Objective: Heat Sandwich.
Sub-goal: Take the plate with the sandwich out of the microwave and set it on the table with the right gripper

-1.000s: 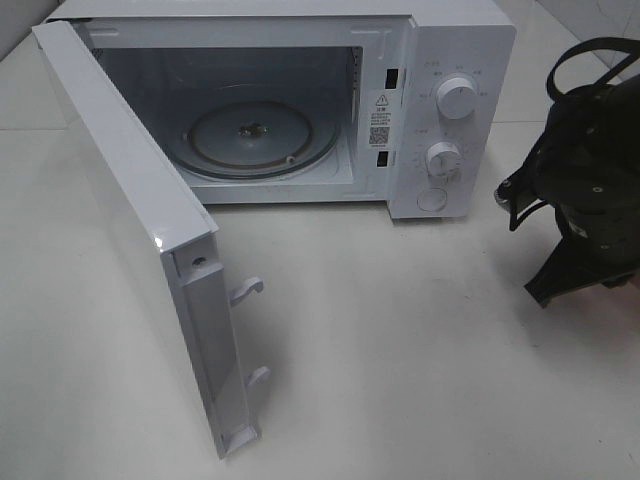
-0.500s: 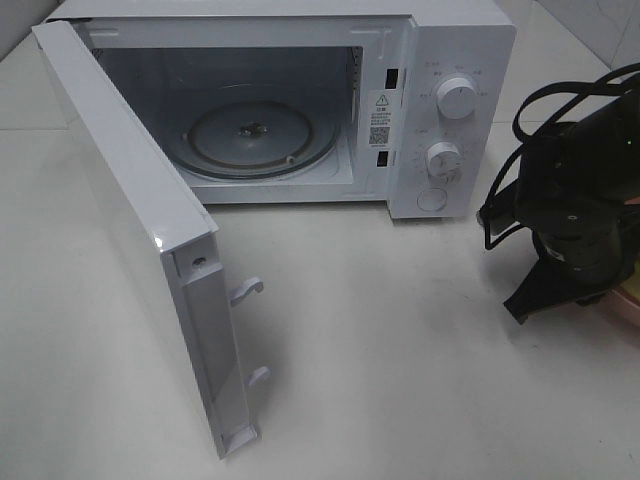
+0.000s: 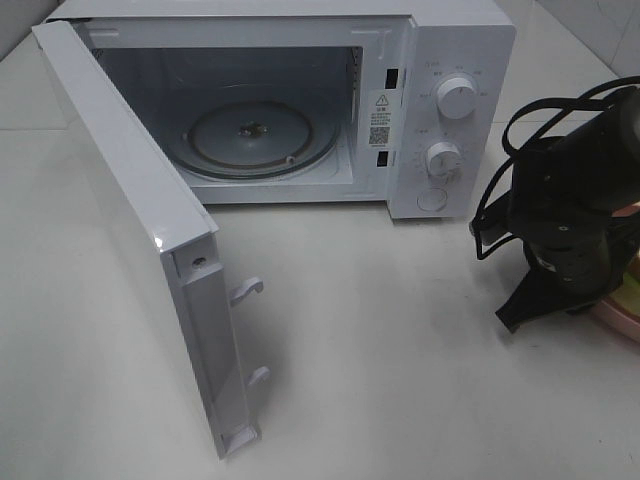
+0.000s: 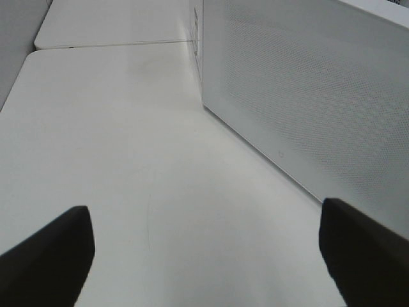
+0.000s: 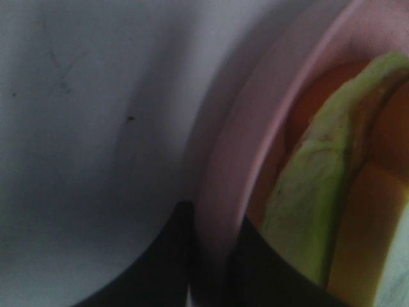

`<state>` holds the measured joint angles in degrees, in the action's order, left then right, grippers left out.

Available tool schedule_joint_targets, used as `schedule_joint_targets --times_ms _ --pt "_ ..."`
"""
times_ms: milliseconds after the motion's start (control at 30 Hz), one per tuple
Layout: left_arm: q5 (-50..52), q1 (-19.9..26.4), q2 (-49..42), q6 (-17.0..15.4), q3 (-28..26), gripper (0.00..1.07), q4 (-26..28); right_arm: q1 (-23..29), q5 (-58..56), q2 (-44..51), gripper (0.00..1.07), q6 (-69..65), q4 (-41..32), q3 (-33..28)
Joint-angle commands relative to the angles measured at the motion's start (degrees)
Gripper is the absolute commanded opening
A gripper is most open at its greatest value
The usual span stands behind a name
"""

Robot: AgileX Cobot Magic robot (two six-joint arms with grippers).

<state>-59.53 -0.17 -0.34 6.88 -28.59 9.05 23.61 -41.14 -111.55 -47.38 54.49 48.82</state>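
Note:
The white microwave (image 3: 440,110) stands at the back of the table with its door (image 3: 150,230) swung wide open and its glass turntable (image 3: 255,138) bare. At the right edge, my right arm (image 3: 565,235) carries a pink plate (image 3: 622,323). In the right wrist view my right gripper (image 5: 214,256) is shut on the plate's rim (image 5: 243,160). The sandwich (image 5: 313,198) lies on that plate, showing its green leafy layer and tan bread. My left gripper (image 4: 204,256) is open and holds nothing, low over the table beside the door's perforated outer face (image 4: 307,96).
The open door reaches far out toward the front left of the table. Two knobs (image 3: 457,97) and a round button sit on the microwave's right panel. White tabletop (image 3: 400,350) lies between the door and my right arm.
My right arm has moved left and toward the front, bringing the pink plate's edge into the high view. The microwave, its door and the left gripper have not moved.

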Motion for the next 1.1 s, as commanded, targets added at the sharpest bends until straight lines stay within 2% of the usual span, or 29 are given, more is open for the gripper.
schedule_joint_targets --times_ms 33,367,500,533,567,600,700,867,1100 --pt "0.17 0.11 -1.26 -0.29 0.23 0.89 0.11 -0.29 -0.40 0.06 0.02 -0.74 0.34 0.17" --pt "0.17 0.11 -1.26 -0.29 0.23 0.89 0.11 -0.29 -0.46 0.17 0.09 -0.92 -0.97 0.17" --pt "0.17 0.11 -1.26 -0.29 0.23 0.89 0.11 -0.29 -0.52 0.80 0.20 -0.74 -2.06 0.17" --pt "0.17 0.11 -1.26 -0.29 0.23 0.89 0.11 -0.29 -0.29 1.43 0.23 0.17 -3.04 0.17" --pt "0.17 0.11 -1.26 -0.29 0.23 0.89 0.11 -0.29 -0.23 1.89 0.31 0.97 -3.55 0.17" --pt "0.17 0.11 -1.26 -0.29 0.23 0.89 0.11 -0.29 -0.23 1.89 0.31 0.97 -3.55 0.17" --pt "0.17 0.11 -1.26 -0.29 0.23 0.89 0.11 -0.29 -0.17 4.24 0.45 4.24 -5.67 0.17" --pt "0.17 0.11 -1.26 -0.29 0.23 0.89 0.11 -0.29 -0.23 8.08 0.54 8.82 -9.57 0.17" --pt "0.17 0.11 -1.26 -0.29 0.23 0.89 0.11 -0.29 -0.23 13.69 0.59 14.84 -15.99 0.17"
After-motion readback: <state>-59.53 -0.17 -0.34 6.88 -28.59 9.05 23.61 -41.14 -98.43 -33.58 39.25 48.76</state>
